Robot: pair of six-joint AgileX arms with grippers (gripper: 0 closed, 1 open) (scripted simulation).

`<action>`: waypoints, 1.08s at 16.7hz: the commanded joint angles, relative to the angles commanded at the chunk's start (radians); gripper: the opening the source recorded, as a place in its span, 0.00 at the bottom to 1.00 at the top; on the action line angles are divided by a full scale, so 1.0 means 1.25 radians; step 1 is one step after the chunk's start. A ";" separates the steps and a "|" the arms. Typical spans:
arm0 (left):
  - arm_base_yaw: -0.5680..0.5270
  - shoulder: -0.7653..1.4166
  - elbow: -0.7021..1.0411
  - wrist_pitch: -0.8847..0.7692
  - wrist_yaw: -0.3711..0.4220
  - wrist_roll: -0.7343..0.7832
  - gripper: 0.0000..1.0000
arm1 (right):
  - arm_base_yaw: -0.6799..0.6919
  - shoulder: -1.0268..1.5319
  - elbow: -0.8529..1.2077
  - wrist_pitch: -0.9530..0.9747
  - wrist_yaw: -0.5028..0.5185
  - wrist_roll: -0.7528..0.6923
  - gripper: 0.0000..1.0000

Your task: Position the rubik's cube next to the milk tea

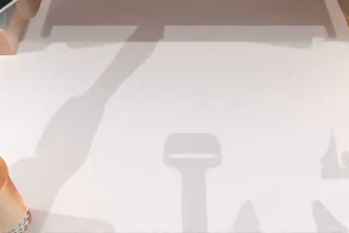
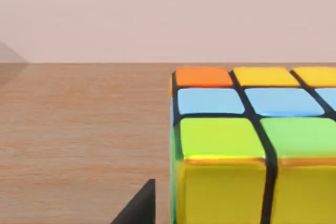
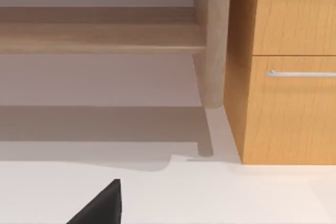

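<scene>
A dark fingertip (image 2: 137,205) of the left gripper juts up just beside the rubik's cube (image 2: 252,145), whether touching it I cannot tell, nor whether the fingers are parted or closed; the cube is glossy, with orange, yellow, blue and green tiles split by black seams, and it sits on a wood-grain surface (image 2: 79,129) with bare room beyond its corner. The milk tea (image 1: 11,205), tan with a speckled base, stands at the top view's lower left edge. By a wooden cabinet (image 3: 289,77) with a metal handle (image 3: 302,73), a right gripper fingertip (image 3: 100,205) shows, its grip state unclear.
</scene>
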 joint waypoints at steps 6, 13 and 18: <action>0.000 0.000 0.000 0.000 0.000 0.000 0.17 | 0.000 0.000 0.000 0.000 0.000 0.000 1.00; 0.000 0.000 0.000 0.000 0.000 0.000 0.00 | 0.000 0.000 0.000 0.000 0.000 0.000 1.00; -0.003 -0.002 0.003 -0.002 0.000 0.003 0.00 | 0.000 0.000 0.000 0.000 0.000 0.000 1.00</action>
